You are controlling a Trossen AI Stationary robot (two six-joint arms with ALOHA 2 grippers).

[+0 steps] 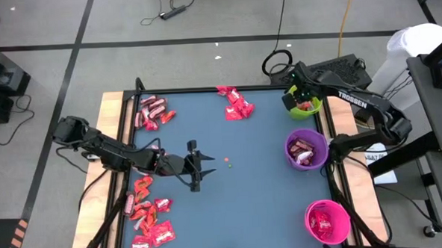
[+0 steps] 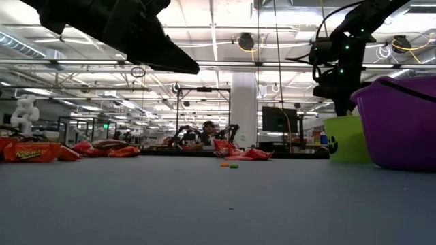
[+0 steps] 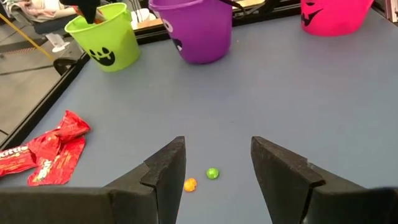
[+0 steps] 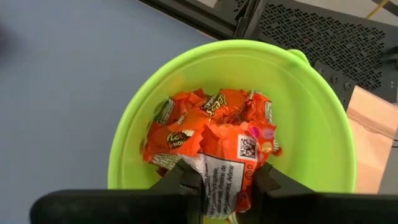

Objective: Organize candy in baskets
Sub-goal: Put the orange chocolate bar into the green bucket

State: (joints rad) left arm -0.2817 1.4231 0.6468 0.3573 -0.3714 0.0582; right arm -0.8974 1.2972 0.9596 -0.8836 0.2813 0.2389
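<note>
The right gripper (image 4: 222, 190) is held directly above the lime green basket (image 4: 311, 118) at the far right corner of the table (image 1: 246, 190). Its fingers are closed narrowly on an orange candy wrapper (image 4: 227, 165) with a white printed panel, which hangs over the basket's mouth. More orange wrapped candy (image 4: 186, 121) is seen piled inside this basket.

The left gripper (image 3: 217, 180) is held over the middle of the table, with its fingers partly open and nothing between them. Just ahead of it, a small orange dot (image 3: 190, 185) and a small green dot (image 3: 212, 173) lie on the bare surface.

The purple basket (image 1: 306, 150) stands along the right edge, nearer than the green one, and wrapped pieces are seen in it. The pink basket (image 1: 328, 222) stands at the near right corner, also with candy in it. All three baskets are upright and set apart from one another.

Loose candy is left in three groups on the table. A red pile (image 1: 235, 102) lies at the far edge near the middle. Another group (image 1: 152, 112) lies at the far left corner. A larger spread of orange and red pieces (image 1: 148, 217) lies at the near left, beside the left arm.

In the low view, a seated person (image 2: 208, 131) is seen well beyond the table.
</note>
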